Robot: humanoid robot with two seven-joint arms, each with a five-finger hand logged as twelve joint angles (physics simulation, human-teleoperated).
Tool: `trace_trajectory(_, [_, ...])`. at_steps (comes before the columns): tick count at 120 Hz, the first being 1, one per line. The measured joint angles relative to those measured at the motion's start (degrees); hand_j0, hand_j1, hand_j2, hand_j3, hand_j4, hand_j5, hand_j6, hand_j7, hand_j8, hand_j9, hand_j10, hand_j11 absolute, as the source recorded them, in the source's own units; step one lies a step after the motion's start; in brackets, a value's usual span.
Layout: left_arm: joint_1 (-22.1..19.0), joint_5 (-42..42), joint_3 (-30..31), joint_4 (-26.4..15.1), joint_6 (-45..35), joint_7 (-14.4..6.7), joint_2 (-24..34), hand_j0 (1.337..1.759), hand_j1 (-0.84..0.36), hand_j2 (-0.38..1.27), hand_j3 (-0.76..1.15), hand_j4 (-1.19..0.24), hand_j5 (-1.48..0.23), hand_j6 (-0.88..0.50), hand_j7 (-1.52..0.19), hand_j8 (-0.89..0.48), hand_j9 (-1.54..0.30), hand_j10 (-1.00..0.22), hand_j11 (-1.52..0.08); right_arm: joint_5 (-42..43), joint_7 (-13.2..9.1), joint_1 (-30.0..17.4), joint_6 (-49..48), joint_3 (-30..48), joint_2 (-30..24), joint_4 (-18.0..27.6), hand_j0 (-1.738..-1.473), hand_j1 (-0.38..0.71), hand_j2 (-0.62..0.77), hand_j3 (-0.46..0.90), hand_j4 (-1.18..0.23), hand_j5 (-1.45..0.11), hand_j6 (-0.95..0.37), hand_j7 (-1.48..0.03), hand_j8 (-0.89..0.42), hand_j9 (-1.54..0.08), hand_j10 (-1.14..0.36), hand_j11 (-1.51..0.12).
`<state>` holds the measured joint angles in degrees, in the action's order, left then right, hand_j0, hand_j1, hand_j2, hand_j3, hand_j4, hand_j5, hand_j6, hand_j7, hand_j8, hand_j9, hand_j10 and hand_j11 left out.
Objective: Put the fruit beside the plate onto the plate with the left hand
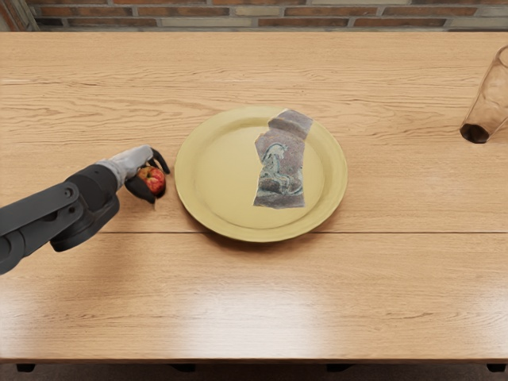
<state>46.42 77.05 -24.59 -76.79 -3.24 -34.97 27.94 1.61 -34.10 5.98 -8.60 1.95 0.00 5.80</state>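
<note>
A small red and yellow fruit (153,179) lies on the wooden table just left of the yellow plate (214,171). My left hand (148,176) reaches in from the left edge, and its dark fingers (161,161) curl around the fruit. The fruit still looks level with the table beside the plate's left rim. On the plate's right half lies a grey-brown patterned slab (281,161). My right arm does not show.
A brownish transparent glass (487,100) stands at the far right edge of the table. A brick wall (254,14) runs behind the table's back edge.
</note>
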Motion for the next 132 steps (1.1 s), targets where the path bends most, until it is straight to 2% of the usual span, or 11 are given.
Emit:
trace_trajectory(5, [0.05,-0.22,0.0,-0.11,0.0,0.01,0.14,1.653,-0.34,0.18,0.15,-0.58,-0.84,-0.38,-0.84,-0.39,-0.82,-0.61,-0.83,0.01,0.0,0.0,0.0,0.0,0.0,0.0,-1.658,-0.35,0.0,0.0,0.0,0.0,0.0,0.0,0.0,0.0,0.0,0.0])
trace_trajectory(18, [0.03,-0.69,-0.03,-0.37,-1.06,0.0,0.21,1.648,-0.38,0.23,0.09,-0.48,-1.01,-0.26,-0.99,-0.28,-0.97,-0.7,-0.98,0.02,0.0,0.0,-0.01,-0.01,0.0,0.0,-1.658,-0.35,0.0,0.0,0.0,0.0,0.0,0.0,0.0,0.0,0.0,0.0])
trace_trajectory(31, [0.07,-0.9,-0.05,-0.74,-2.84,-0.02,0.73,1.644,-0.38,0.22,0.05,-0.44,-1.11,-0.21,-1.08,-0.24,-1.06,-0.72,-1.07,0.04,0.0,0.0,-0.01,-0.06,0.0,0.0,-1.658,-0.35,0.0,0.0,0.0,0.0,0.0,0.0,0.0,0.0,0.0,0.0])
trace_trajectory(42, [0.07,-1.45,-0.41,-2.54,-3.41,-0.03,3.8,1.643,-0.39,0.25,0.03,-0.41,-1.18,-0.16,-1.13,-0.2,-1.11,-0.72,-1.12,0.05,0.03,0.0,-0.01,-0.08,0.0,0.0,-1.658,-0.35,0.0,0.0,0.0,0.0,0.0,0.0,0.0,0.0,0.0,0.0])
trace_trajectory(66, [0.92,-3.99,-1.32,-7.93,-3.82,-0.03,7.38,1.643,-0.46,0.34,0.01,-0.36,-1.27,-0.07,-1.19,-0.15,-1.16,-0.69,-1.16,0.05,0.04,0.0,-0.01,-0.09,0.0,0.0,-1.658,-0.35,0.0,0.0,0.0,0.0,0.0,0.0,0.0,0.0,0.0,0.0])
trace_trajectory(75, [1.23,-4.79,-2.07,-10.32,-3.93,0.05,8.36,1.645,-0.45,0.31,0.01,-0.36,-1.29,-0.06,-1.2,-0.14,-1.17,-0.69,-1.16,0.05,0.04,0.0,-0.01,-0.09,0.0,0.0,-1.658,-0.35,0.0,0.0,0.0,0.0,0.0,0.0,0.0,0.0,0.0,0.0])
trace_trajectory(80, [1.73,-5.27,-2.57,-11.64,-3.88,0.06,8.9,1.646,-0.47,0.36,0.01,-0.35,-1.3,-0.06,-1.21,-0.13,-1.18,-0.67,-1.17,0.06,0.04,0.0,-0.01,-0.09,0.0,0.0,-1.658,-0.35,0.0,0.0,0.0,0.0,0.0,0.0,0.0,0.0,0.0,0.0])
trace_trajectory(87, [3.44,-5.93,-3.11,-13.48,-3.85,0.05,9.67,1.647,-0.51,0.44,0.01,-0.33,-1.31,-0.03,-1.21,-0.12,-1.19,-0.65,-1.17,0.06,0.05,0.0,-0.01,-0.09,0.0,0.0,-1.658,-0.35,0.0,0.0,0.0,0.0,0.0,0.0,0.0,0.0,0.0,0.0])
trace_trajectory(105, [6.88,-8.11,-4.23,-17.27,-3.6,0.01,11.94,1.647,-0.51,0.45,0.0,-0.33,-1.31,-0.04,-1.23,-0.12,-1.2,-0.66,-1.17,0.11,0.07,0.0,-0.01,-0.09,0.0,0.0,-1.658,-0.35,0.0,0.0,0.0,0.0,0.0,0.0,0.0,0.0,0.0,0.0])
trace_trajectory(115, [7.9,-9.57,-4.54,-19.05,-3.38,0.0,11.31,1.647,-0.5,0.44,0.0,-0.33,-1.31,-0.03,-1.24,-0.12,-1.2,-0.65,-1.17,0.13,0.08,0.04,-0.01,-0.09,0.0,0.12,-1.658,-0.35,0.0,0.0,0.0,0.0,0.0,0.0,0.0,0.0,0.0,0.0])
trace_trajectory(132, [7.95,-10.93,-4.65,-20.54,-2.89,-0.02,5.33,1.648,-0.49,0.43,0.0,-0.33,-1.32,-0.02,-1.25,-0.12,-1.21,-0.66,-1.17,0.17,0.09,0.07,0.0,-0.1,0.0,0.23,-1.658,-0.35,0.0,0.0,0.0,0.0,0.0,0.0,0.0,0.0,0.0,0.0])
